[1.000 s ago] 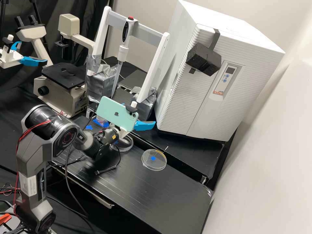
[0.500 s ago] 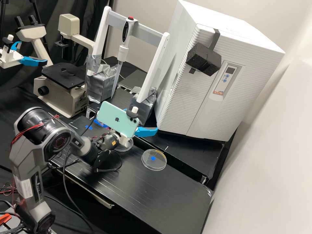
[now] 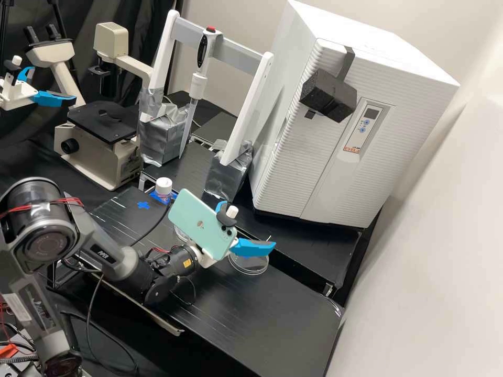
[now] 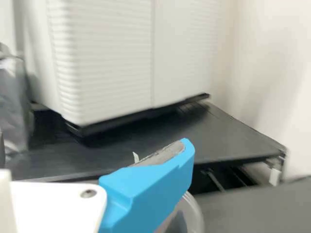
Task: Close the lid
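One white cabinet [image 3: 393, 136] stands beyond one black counter [image 3: 251, 324]. One microscope [image 3: 112, 152] and one white frame [image 3: 257, 99] stand left of it. One hand [image 3: 250, 225], its two blue fingers [image 3: 252, 247] apart, hangs above the counter. Of two clear dishes, one dish [image 3: 249, 267] is partly behind a finger, the other dish [image 3: 179, 234] partly behind one phone [image 3: 196, 225]; which bears the lid, I cannot tell.

black bench [image 3: 241, 319] — clear dishes [image 3: 248, 266], bottle [image 3: 163, 187], blue cross [image 3: 143, 205]
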Robot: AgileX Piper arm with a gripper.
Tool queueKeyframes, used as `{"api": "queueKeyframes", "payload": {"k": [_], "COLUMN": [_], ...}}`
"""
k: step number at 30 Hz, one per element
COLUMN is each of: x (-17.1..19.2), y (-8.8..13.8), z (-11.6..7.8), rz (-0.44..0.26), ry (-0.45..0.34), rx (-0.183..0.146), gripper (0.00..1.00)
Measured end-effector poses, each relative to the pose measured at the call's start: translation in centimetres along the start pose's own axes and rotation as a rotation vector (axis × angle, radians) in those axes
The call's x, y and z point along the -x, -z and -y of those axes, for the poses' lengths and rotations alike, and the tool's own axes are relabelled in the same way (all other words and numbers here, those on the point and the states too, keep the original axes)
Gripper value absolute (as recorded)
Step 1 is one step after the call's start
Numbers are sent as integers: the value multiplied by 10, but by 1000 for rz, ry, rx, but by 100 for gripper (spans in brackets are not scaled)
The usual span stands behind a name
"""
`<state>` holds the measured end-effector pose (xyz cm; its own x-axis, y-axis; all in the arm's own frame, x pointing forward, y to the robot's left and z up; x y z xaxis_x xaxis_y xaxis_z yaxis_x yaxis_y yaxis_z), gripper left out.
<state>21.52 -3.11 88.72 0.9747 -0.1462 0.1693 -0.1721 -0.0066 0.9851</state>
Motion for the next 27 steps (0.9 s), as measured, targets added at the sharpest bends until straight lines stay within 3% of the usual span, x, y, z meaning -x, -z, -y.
{"api": "queueKeyframes", "payload": {"k": [8, 17, 27], "x": [12, 18, 21], "y": [-15, -17, -29], "z": [1, -1, -6], "rz": [49, 45, 93], "ry": [28, 10, -12], "rx": [10, 14, 7], "gripper": [100, 100, 100]}}
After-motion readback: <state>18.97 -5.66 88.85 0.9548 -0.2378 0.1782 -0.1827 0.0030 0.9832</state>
